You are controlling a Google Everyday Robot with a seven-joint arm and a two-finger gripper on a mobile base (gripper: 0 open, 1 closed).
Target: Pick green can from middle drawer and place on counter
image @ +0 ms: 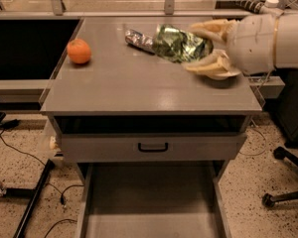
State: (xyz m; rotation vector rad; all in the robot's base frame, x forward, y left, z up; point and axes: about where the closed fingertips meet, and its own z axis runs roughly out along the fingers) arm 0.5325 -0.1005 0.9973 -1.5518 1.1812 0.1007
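Over tabletop's (139, 88) back right corner, gripper (189, 48) w/ fingers (211, 29) clamped on green can (179, 41). Can's right end is hidden btwn them, its surface smeared by blur. Can't tell if can touches tabletop. Right end of silver can (138, 37) covered by green can. Arm (273, 33) runs out of view at right. Front of middle drawer (149, 207) cut off at bottom. Part of tabletop's right edge hidden behind gripper.
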